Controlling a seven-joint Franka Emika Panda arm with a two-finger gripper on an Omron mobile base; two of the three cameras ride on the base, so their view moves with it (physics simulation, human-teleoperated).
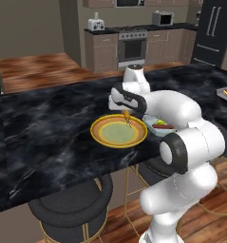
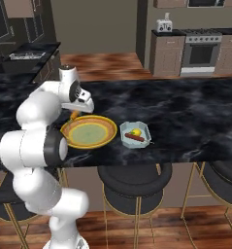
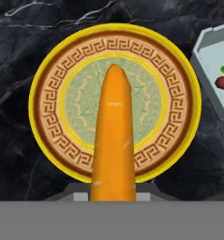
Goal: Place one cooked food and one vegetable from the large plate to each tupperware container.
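A carrot [image 3: 113, 140] is being gripped in the closed tool [image 1: 126, 115], suspended directly above the large plate [image 3: 48, 108]. A tupperware container [image 2: 135, 135] is sitting beside the plate on the bench [image 1: 48, 123], holding a sausage [image 2: 135, 138].

Large plate [image 2: 88, 132] on surface [image 2: 185, 112], tupperware container [image 2: 135, 134] just beside it holding sausage [image 2: 135, 139], carrot [image 3: 113, 140] in claw [image 1: 127, 114] above plate.

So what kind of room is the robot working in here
A home kitchen, rendered. A stainless oven sits among wood cabinets at the back, with a toaster and microwave on the counter, and bar stools tucked under the black marble island.
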